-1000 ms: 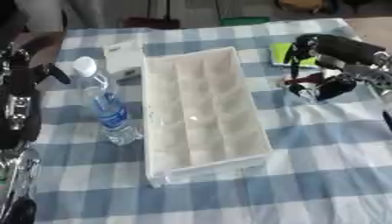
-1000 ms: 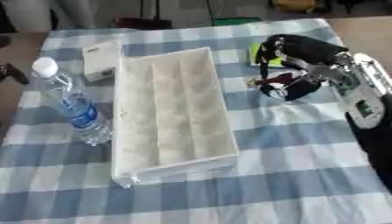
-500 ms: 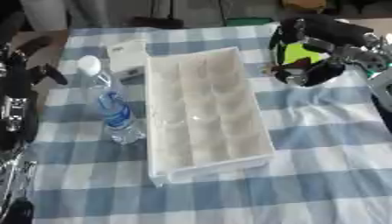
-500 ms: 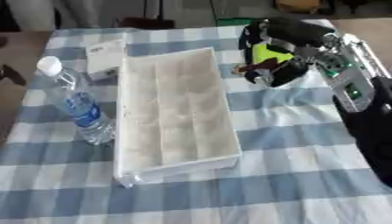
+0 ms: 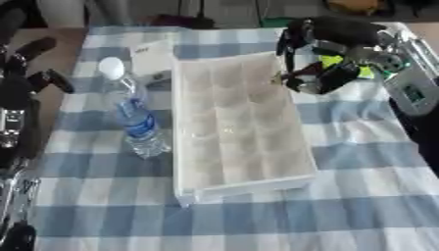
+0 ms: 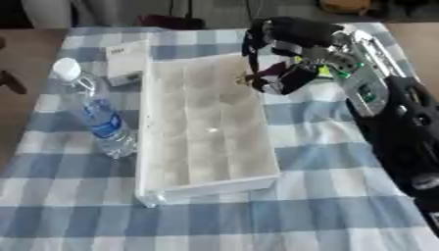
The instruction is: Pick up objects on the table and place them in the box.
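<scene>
A long white box (image 5: pixel 244 185) with several compartments lies lengthwise in the middle of the checked cloth. My right hand (image 6: pixel 290 35) hangs over the box's far right rim, fingers curled down round a small dark object (image 6: pixel 276 74) with reddish bits. A yellow-green thing (image 5: pixel 329 61) shows just behind those fingers, partly hidden; I cannot tell whether it lies on the cloth. Left of the box a clear water bottle (image 5: pixel 134 119) with a blue label and white cap stands upright. A small white carton (image 5: pixel 153 61) lies at the box's far left corner. My left hand (image 5: pixel 24 73) rests open at the left edge, fingers up.
The blue-and-white checked cloth (image 5: pixel 360 162) covers the table, with bare cloth to the right of the box and along the near edge. My right forearm (image 6: pixel 386 112) crosses the right side. Bare brown tabletop (image 6: pixel 26 54) shows at the far left.
My right hand has moved left with the dark object, from the cloth on the right to above the box's right rim. The camera has shifted slightly. The left hand stays put.
</scene>
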{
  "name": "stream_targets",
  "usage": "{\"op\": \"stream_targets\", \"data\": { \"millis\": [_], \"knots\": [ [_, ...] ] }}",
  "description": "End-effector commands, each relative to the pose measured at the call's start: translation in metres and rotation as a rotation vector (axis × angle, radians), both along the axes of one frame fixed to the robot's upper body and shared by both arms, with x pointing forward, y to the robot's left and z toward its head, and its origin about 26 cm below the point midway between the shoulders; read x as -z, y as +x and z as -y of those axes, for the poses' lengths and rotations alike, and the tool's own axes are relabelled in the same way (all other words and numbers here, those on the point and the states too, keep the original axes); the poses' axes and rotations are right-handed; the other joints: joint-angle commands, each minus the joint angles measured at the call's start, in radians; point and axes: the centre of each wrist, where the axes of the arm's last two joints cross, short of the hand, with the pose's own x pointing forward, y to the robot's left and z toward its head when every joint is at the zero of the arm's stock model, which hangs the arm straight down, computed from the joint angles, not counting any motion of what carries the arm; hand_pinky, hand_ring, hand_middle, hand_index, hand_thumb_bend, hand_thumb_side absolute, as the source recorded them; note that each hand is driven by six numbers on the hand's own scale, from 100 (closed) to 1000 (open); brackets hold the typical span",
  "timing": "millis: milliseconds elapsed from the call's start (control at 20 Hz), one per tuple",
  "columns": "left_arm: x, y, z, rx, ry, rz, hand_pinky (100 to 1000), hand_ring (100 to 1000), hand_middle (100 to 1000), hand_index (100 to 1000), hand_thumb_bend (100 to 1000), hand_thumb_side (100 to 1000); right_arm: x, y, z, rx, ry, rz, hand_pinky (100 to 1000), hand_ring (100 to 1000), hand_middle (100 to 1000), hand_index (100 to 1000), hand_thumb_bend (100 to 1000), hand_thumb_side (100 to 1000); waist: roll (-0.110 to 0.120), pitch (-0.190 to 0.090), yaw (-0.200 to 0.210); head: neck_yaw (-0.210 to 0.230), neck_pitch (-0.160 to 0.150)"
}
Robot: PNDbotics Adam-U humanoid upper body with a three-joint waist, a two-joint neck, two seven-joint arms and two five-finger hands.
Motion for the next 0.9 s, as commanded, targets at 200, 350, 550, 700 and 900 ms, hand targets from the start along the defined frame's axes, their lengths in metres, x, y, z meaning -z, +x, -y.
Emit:
{"op": "stream_targets", "data": {
  "millis": [200,350,550,700,900],
  "knots": [
    [-0.01,0.0,0.004,0.028,0.008,0.037,419,802,928,875,508,480,0.0,0.0,-0.026,-0.078,-0.048,-0.001,963,756,672,464,281,100,-0.001,-0.01,0.008,-0.009,0.004],
    [-0.011,0.0,0.004,0.03,0.007,0.038,419,802,928,875,509,480,0.008,0.001,-0.031,-0.089,-0.072,-0.02,965,761,674,471,274,100,-0.002,-0.009,0.009,-0.008,0.004],
    [-0.011,0.0,0.004,0.03,0.009,0.039,420,802,928,875,511,479,0.023,0.002,-0.033,-0.092,-0.101,-0.05,964,762,675,475,266,100,-0.004,-0.008,0.008,-0.005,0.004],
    [-0.011,0.0,0.004,0.031,0.009,0.038,420,802,928,875,511,479,0.029,0.002,-0.034,-0.092,-0.11,-0.058,963,761,675,478,261,100,-0.004,-0.009,0.006,-0.004,0.004],
    [-0.011,0.0,0.004,0.03,0.008,0.038,420,802,928,875,511,479,0.032,0.003,-0.034,-0.091,-0.115,-0.062,963,763,678,493,259,100,-0.003,-0.009,0.004,-0.002,0.004]
  ]
}}
